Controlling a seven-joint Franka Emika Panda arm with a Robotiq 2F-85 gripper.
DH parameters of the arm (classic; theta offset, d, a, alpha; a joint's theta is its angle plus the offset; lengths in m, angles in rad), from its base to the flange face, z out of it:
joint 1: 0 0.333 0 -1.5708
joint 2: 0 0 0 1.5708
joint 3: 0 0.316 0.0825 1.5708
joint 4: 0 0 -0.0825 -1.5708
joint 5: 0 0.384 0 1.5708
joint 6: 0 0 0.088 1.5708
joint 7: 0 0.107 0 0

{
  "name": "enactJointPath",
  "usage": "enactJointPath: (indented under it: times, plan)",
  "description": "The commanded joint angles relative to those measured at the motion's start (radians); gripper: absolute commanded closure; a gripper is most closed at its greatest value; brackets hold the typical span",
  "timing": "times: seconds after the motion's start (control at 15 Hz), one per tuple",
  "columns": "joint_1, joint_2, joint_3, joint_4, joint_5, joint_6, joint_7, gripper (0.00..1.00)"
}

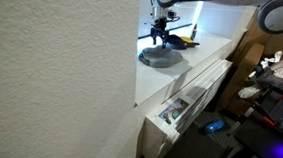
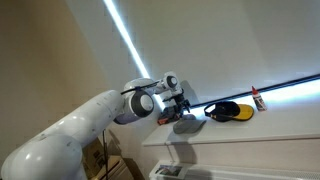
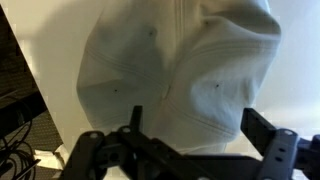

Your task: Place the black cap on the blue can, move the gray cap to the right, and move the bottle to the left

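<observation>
My gripper point(image 2: 178, 104) hangs just above the gray cap point(image 2: 186, 124), which lies at the left end of the white desk point(image 2: 262, 130). In the wrist view the jaws are spread wide over the gray cap's crown point(image 3: 170, 70) and hold nothing; I can't quite tell whether they touch the fabric. Just right of it lies the black cap point(image 2: 228, 110), and farther right stands the bottle point(image 2: 258, 98). In an exterior view a pale wall point(image 1: 57, 73) blocks much of the desk.

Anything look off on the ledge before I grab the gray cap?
Nothing stands out. The gray cap lies crown up under the open gripper; the black cap and the upright bottle sit farther along the ledge.
</observation>
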Motion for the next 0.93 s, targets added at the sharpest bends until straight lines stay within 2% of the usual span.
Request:
enactJointPath:
  times: [0.0, 0.13, 0.2, 0.27, 0.33, 0.73, 0.87]
  plan:
    - [0.0, 0.0, 0.0, 0.0, 0.0, 0.0, 0.0, 0.0]
    - [0.001, 0.0, 0.0, 0.0, -0.001, 0.0, 0.0, 0.0]
    - [0.001, 0.0, 0.0, 0.0, -0.001, 0.0, 0.0, 0.25]
    - [0.0, 0.0, 0.001, 0.0, 0.001, -0.001, -0.001, 0.26]
    - [0.0, 0.0, 0.0, 0.0, -0.001, -0.001, -0.001, 0.32]
    - [0.003, 0.003, -0.011, 0.006, -0.013, 0.005, 0.001, 0.74]
    - [0.022, 0.016, -0.063, 0.035, -0.072, 0.065, 0.028, 0.89]
